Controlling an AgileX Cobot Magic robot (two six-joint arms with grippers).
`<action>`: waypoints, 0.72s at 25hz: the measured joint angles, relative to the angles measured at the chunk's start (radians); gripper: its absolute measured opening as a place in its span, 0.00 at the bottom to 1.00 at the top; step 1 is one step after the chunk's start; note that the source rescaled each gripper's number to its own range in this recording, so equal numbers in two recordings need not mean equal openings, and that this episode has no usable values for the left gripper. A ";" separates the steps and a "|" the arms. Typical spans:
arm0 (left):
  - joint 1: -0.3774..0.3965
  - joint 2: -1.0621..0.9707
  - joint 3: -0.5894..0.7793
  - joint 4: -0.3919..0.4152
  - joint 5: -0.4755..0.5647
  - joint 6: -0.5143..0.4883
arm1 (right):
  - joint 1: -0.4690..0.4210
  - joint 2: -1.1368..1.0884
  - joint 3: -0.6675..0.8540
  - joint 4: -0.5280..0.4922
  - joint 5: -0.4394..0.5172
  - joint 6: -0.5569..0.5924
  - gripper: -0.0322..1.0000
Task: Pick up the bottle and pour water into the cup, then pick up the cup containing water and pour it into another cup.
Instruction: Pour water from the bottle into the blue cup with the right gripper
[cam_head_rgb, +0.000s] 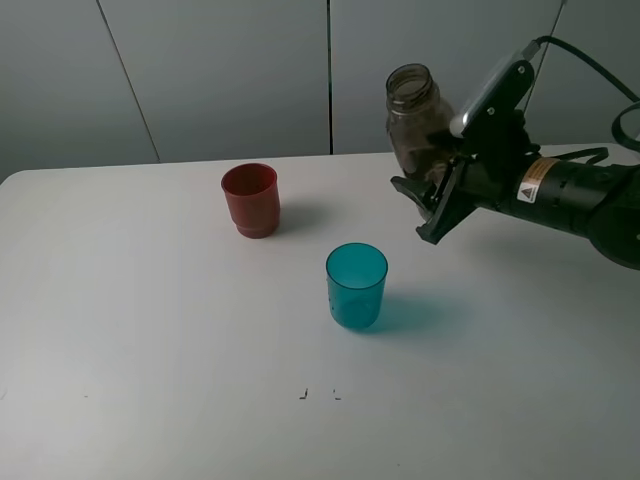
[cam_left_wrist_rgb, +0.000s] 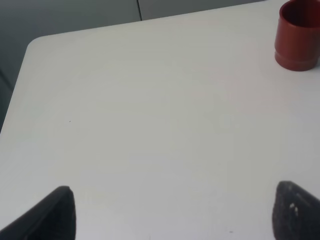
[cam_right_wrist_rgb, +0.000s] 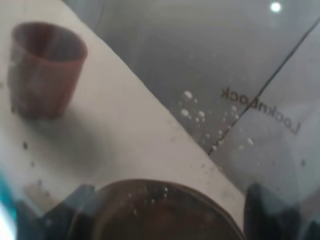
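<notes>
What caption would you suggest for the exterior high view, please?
Right gripper holds the bottle aloft near the teal cup; the red cup stands farther back.

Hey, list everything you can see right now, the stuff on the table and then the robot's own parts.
bottle: one, smoky grey-brown and see-through, mouth uncapped, held up at the right rear of the table
teal cup: one, translucent teal, upright near the middle of the table
red-brown cup: one, opaque red-brown, upright, behind and left of the teal cup
table: one, white
wall: grey panels, behind the table
right gripper: one, black, shut on the bottle
left gripper: one, black, open over bare table, seen only in the left wrist view
</notes>
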 joint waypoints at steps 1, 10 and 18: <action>0.000 0.000 0.000 0.000 0.000 0.000 | 0.000 0.000 0.000 0.017 0.000 -0.027 0.06; 0.000 0.000 0.000 0.000 0.000 0.000 | 0.000 0.000 0.000 0.056 0.000 -0.303 0.06; 0.000 0.000 0.000 0.000 0.000 0.000 | 0.000 0.055 0.000 0.063 -0.002 -0.395 0.06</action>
